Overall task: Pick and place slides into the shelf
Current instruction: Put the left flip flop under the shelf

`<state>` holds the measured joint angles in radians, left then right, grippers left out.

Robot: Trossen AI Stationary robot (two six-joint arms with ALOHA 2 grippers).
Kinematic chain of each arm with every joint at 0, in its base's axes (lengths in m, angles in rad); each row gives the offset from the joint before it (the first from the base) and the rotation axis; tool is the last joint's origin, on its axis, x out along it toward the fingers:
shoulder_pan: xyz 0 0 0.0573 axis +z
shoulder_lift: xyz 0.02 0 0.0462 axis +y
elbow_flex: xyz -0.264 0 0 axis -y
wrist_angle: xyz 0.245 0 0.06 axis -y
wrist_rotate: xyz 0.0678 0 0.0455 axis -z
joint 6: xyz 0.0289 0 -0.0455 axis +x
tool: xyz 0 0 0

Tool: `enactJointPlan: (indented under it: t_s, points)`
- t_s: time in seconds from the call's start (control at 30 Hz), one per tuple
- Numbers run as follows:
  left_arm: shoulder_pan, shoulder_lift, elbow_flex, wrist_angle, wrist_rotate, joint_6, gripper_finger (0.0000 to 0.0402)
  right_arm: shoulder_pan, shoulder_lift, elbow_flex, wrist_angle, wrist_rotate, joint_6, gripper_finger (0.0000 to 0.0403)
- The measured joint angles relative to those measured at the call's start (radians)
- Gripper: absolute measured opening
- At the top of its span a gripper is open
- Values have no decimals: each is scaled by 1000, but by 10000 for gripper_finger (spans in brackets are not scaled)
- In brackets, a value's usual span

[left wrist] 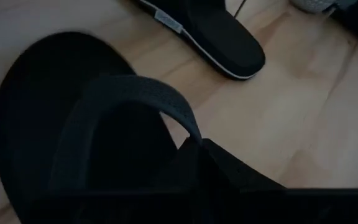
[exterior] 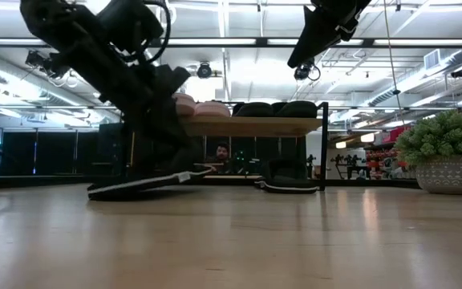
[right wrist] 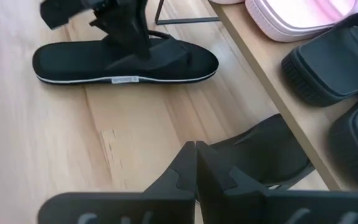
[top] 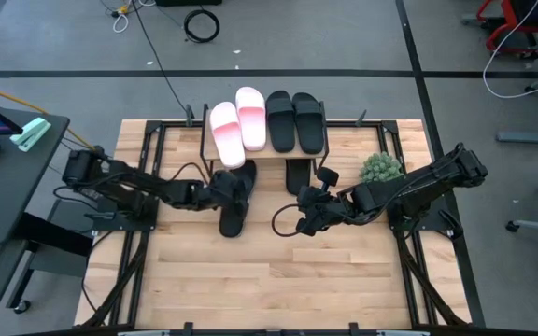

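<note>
Nearest the lens: black rubber slide with a thin pale line round its sole (left wrist: pixel 73 143), filling the left wrist view; its strap arches over the footbed, and the left gripper's dark fingers (left wrist: pixel 229 180) sit against that strap.
Slide position: flat on the big wooden tabletop (top: pixel 278 280), just in front of the shelf's left half (top: pixel 234 210); the low view shows one end tipped slightly up off the wood (exterior: pixel 147 183).
Long axis: roughly front to back, pointing into the shelf's lower level.
Left gripper (top: pixel 236 191): down on this slide; fingers appear clamped on the strap, judged from the wrist view.
Second loose slide: black, lying under the light wood plank shelf on its thin black frame (top: pixel 339 147), right half (top: pixel 297 175).
Right gripper (top: pixel 318 207): hovering just right of the held slide, fingers pressed together and empty (right wrist: pixel 194 180).
Shelf top: two pale pink slides (top: pixel 236 124) at left, two black slides (top: pixel 295 119) at right; top looks full.
Nearer arm: left, already on the slide.
Turning relation: the open lower slot lies straight ahead along the slide's length, so a short forward push should do.
Off to the side: small green potted plant (top: pixel 380 168).
</note>
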<state>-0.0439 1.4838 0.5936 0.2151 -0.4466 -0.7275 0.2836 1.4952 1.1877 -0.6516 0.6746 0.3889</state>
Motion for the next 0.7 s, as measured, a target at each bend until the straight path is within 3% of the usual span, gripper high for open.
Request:
enactJointPlan:
  t_s: [0.3,0.7]
  points:
    - [-11,9,108,5,27,189,61,0,0,0,-9,0,0,5]
    - [-30,8,200,-19,22,294,93,0,0,0,-17,-4,0,6]
